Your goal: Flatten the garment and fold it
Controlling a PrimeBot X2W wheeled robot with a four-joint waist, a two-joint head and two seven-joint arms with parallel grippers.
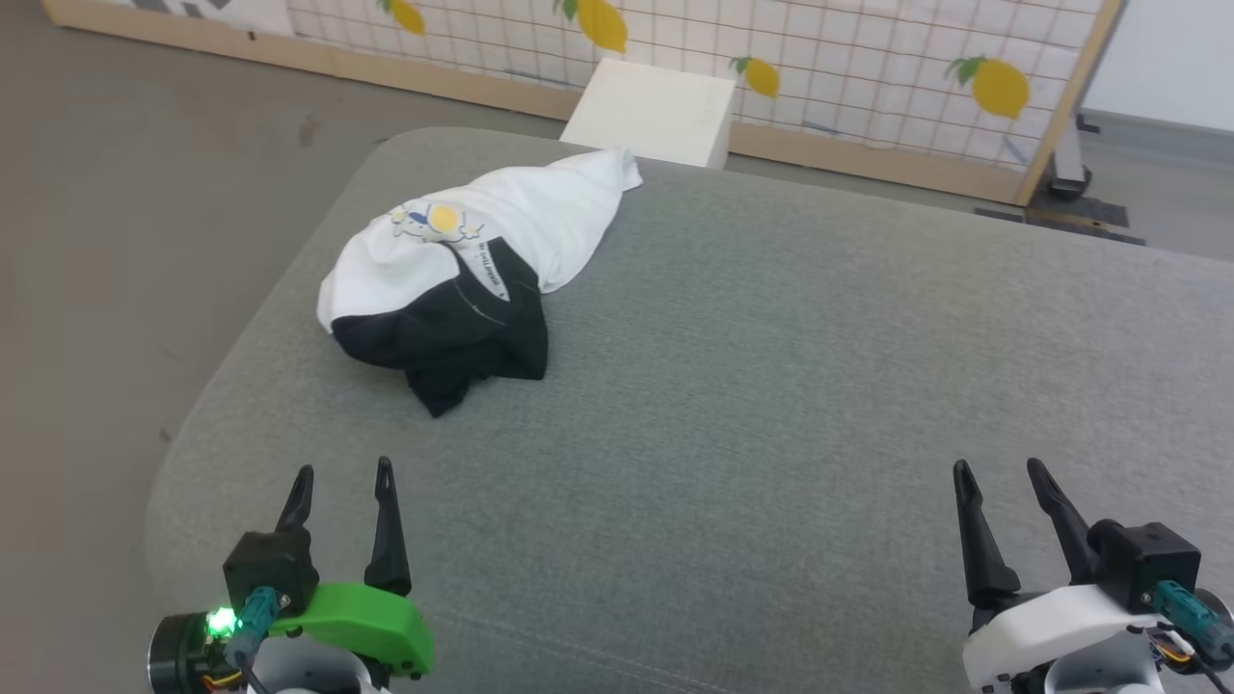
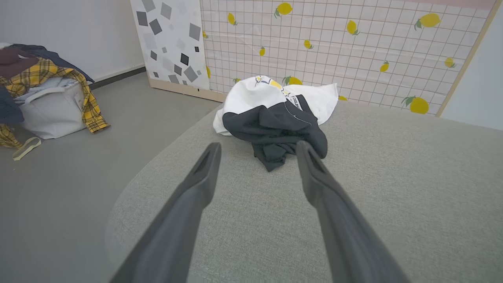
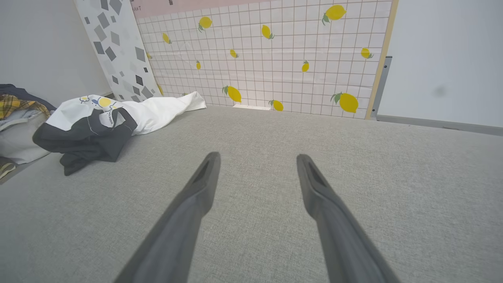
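Note:
The garment (image 1: 482, 260) lies bunched in a heap at the far left of the grey padded surface (image 1: 771, 386), white cloth behind, black folds toward me, a small yellow-and-blue print on top. In the left wrist view the garment (image 2: 275, 114) sits just beyond the open fingers. From the right wrist, the garment (image 3: 102, 122) appears far off to the left. My left gripper (image 1: 342, 482) hovers open at the near left, short of the heap. My right gripper (image 1: 998, 472) stands open at the near right, nothing between its fingers.
A white box (image 1: 651, 111) stands on the floor behind the surface, against a lemon-print grid panel (image 1: 868, 67). Off the left edge, a white basket heaped with plaid and dark clothes (image 2: 43, 98) sits on the grey floor. The surface's left edge curves close to my left gripper.

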